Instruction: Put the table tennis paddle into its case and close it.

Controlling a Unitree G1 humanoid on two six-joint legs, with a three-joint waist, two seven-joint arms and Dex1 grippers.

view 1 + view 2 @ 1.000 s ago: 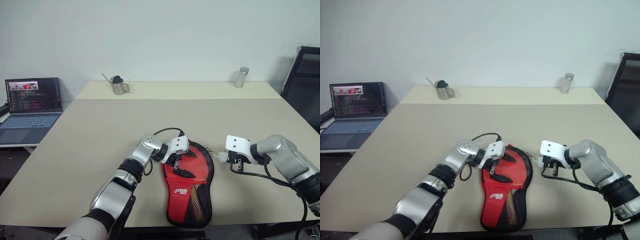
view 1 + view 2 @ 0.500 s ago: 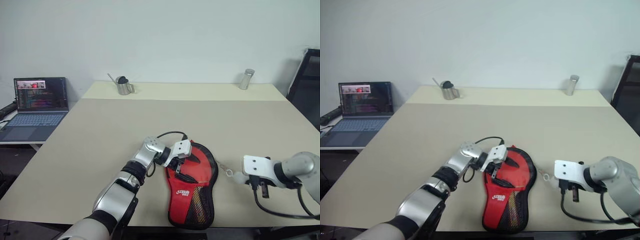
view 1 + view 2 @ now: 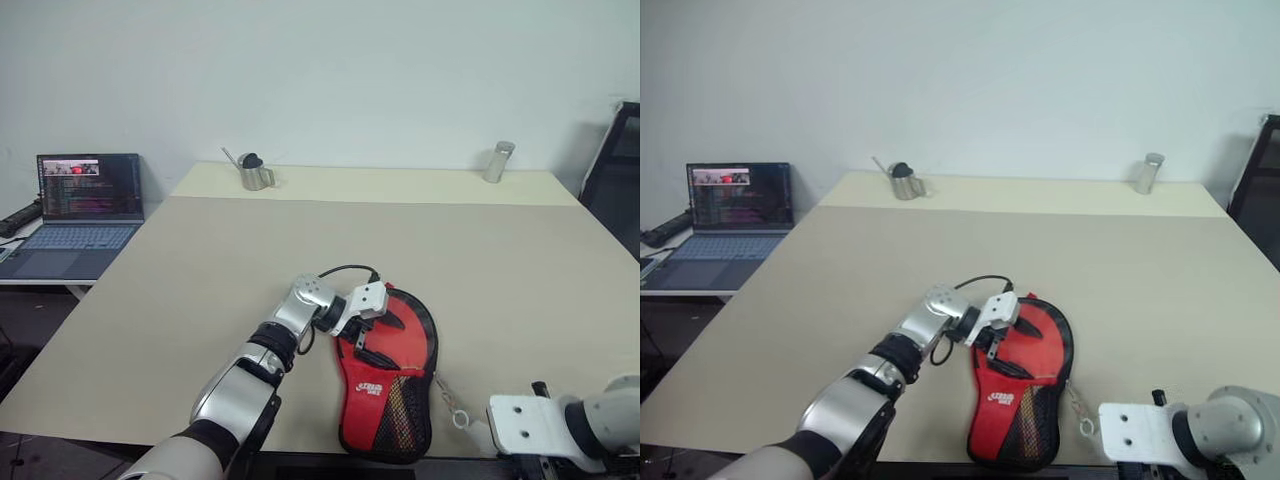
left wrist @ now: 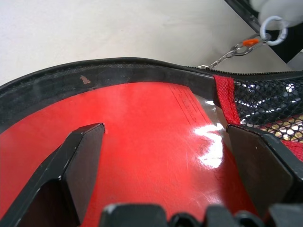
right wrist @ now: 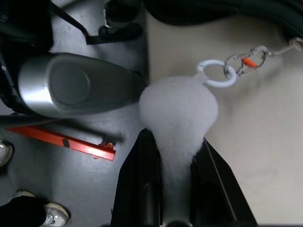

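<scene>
Silver-shelled arms with black joints and looping black cables end in white-housed, black-fingered claws (image 3: 362, 333).

Paddle handle hidden inside case (image 3: 388, 375); right gripper (image 5: 173, 156) edge-cropped.

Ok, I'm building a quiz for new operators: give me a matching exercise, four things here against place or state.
1 left claw
2 right claw
3 laptop
4 steel cup

A at the table's far edge
B shut on the white pompom
C open over the red case
D on a side desk

Pairs: 1-C, 2-B, 3-D, 4-A
</scene>
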